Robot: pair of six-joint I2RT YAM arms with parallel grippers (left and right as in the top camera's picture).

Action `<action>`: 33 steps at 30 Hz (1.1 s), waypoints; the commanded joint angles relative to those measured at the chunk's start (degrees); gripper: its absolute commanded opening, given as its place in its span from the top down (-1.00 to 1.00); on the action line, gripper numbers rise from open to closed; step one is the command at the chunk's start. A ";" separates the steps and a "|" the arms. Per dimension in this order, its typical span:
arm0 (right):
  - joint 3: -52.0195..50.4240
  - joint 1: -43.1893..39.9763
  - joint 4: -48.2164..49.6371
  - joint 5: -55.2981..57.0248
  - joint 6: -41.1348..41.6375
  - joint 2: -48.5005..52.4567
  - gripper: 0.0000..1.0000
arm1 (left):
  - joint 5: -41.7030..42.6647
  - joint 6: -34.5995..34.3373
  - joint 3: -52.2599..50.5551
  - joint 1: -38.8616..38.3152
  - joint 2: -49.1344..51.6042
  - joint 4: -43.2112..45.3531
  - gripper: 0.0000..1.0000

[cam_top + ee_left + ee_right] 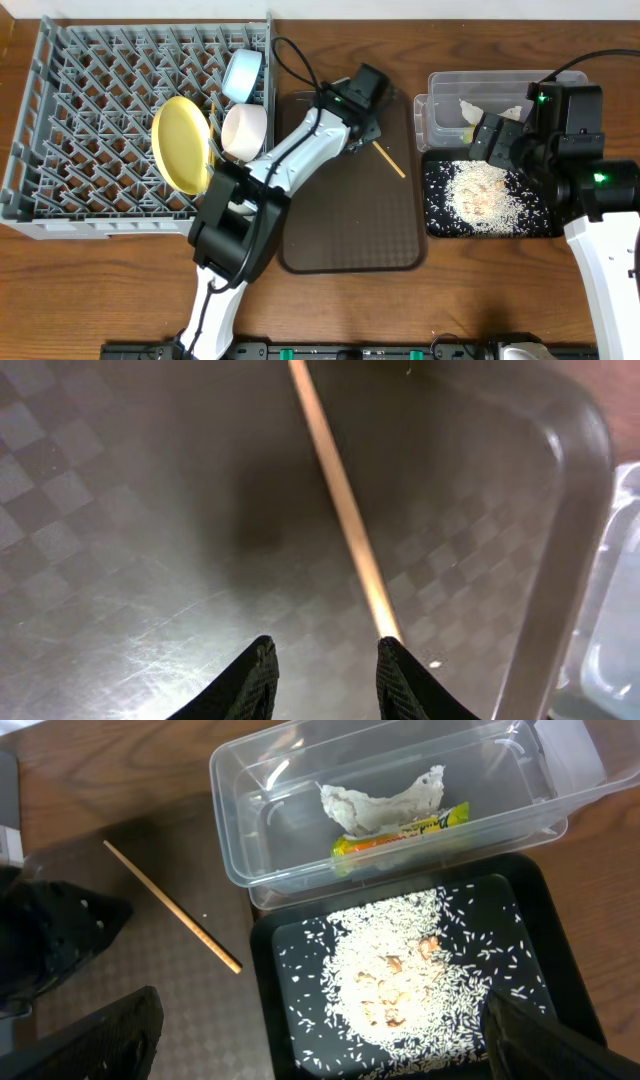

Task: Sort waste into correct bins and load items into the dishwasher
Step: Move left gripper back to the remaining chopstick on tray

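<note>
Left pincer (326, 660): partly open, empty, low over the brown plastic serving tray (350, 235); thin wooden stick (345, 510) ends beside one tip, so lining up a grab, I'd guess.
Right pincer (320, 1010): wide open, empty, above the flat black tray (545, 935) of rice grains (400, 970).
Clear plastic tub (250, 780): holds crumpled white tissue (375, 805) and orange-and-green wrapper (400, 832).
Grey peg rack (90, 120): round yellow-green plate (182, 145) propped on edge between pegs.
Views: rack only overhead; wrapper clear only from right wrist.

Grey rack (90, 100), yellow-green plate (182, 143), pale blue bowl (243, 72), brown checkered tray (350, 220), white rice (485, 192) speckling the black tray (440, 220).
</note>
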 commanded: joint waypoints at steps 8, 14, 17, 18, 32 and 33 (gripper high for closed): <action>0.24 -0.59 -0.09 0.59 0.59 0.07 -0.98 | -10.95 -5.86 0.31 -3.85 -0.57 2.54 0.31; 0.24 -0.59 -0.09 0.59 0.59 0.07 -0.98 | -11.91 -6.93 0.31 -4.22 -0.48 5.18 0.30; 0.24 -0.59 -0.09 0.59 0.59 0.07 -0.98 | -11.91 -7.63 0.31 -4.44 0.07 6.38 0.30; 0.24 -0.59 -0.09 0.59 0.59 0.07 -0.98 | -11.91 -8.04 0.31 -4.52 0.39 6.43 0.30; 0.24 -0.59 -0.09 0.57 0.59 0.07 -0.99 | -11.76 -8.11 0.31 -5.20 4.35 6.60 0.29; 0.24 -0.59 -0.09 0.59 0.59 0.07 -0.98 | -11.74 -8.11 0.31 -5.20 4.52 6.60 0.29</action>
